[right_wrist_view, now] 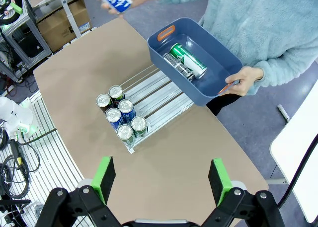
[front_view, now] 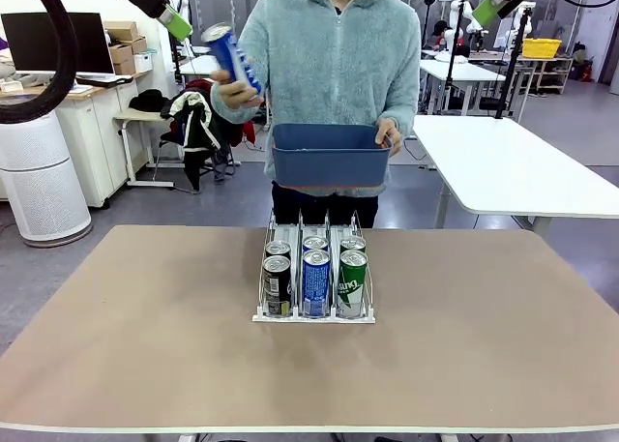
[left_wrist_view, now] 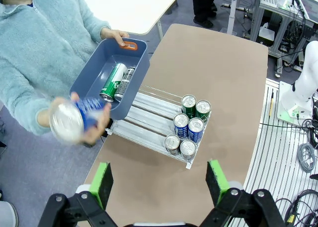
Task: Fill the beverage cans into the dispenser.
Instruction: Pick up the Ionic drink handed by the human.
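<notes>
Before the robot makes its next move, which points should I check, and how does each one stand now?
1. The left gripper is open: ok.
2. The right gripper is open: ok.
3. The blue can is held up in the person's hand: ok.
4. The blue can is steady: not ok, blurred in the left wrist view.
5. Free lane room behind the six cans in the dispenser: ok.

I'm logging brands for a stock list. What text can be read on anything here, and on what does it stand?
No text reads with certainty.
Front blue can: white vertical lettering, too small to read.
Front green can: white print, too small to read.
Front black can: label too small to read.
Held-up blue can: white lettering, blurred.
</notes>
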Motion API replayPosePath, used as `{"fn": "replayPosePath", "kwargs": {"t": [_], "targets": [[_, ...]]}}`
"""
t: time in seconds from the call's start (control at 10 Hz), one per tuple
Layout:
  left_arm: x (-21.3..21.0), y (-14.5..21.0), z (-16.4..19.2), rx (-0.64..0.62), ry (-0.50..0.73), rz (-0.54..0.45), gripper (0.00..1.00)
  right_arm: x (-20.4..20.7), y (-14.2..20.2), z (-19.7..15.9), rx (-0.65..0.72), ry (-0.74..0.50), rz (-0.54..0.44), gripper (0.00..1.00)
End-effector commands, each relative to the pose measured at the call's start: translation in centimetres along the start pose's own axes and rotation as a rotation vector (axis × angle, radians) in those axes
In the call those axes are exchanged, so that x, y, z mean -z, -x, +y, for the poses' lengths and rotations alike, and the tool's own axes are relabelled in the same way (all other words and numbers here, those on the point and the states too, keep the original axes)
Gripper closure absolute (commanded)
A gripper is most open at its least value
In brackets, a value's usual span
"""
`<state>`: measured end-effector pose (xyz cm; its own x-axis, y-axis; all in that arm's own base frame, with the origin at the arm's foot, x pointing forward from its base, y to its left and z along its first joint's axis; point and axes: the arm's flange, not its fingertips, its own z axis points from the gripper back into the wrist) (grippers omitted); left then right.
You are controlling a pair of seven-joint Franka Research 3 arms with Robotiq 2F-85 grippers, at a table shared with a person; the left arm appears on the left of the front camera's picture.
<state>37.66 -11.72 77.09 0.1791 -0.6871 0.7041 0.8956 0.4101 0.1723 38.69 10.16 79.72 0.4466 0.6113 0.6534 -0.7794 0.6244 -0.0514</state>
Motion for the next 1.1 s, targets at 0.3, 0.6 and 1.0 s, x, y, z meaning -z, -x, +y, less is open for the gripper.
{"fn": "replayPosePath", "kwargs": {"t": [0.3,0.6,1.0], "targets": [[0.0,0.1,0.1,-0.004,0.0,0.0,0.0,0.0,0.1,-0.1,-0.006,-0.005,-0.004,0.0],[-0.3,0.2,-1.0,-0.032,-0.092,0.114,0.0,0.0,0.1,-0.1,-0.006,-0.005,-0.004,0.0],[2.6,1.9,1.4,-0.014,-0.105,0.147,0.0,0.0,0.1,-0.1,-0.006,-0.005,-0.004,0.0]]}}
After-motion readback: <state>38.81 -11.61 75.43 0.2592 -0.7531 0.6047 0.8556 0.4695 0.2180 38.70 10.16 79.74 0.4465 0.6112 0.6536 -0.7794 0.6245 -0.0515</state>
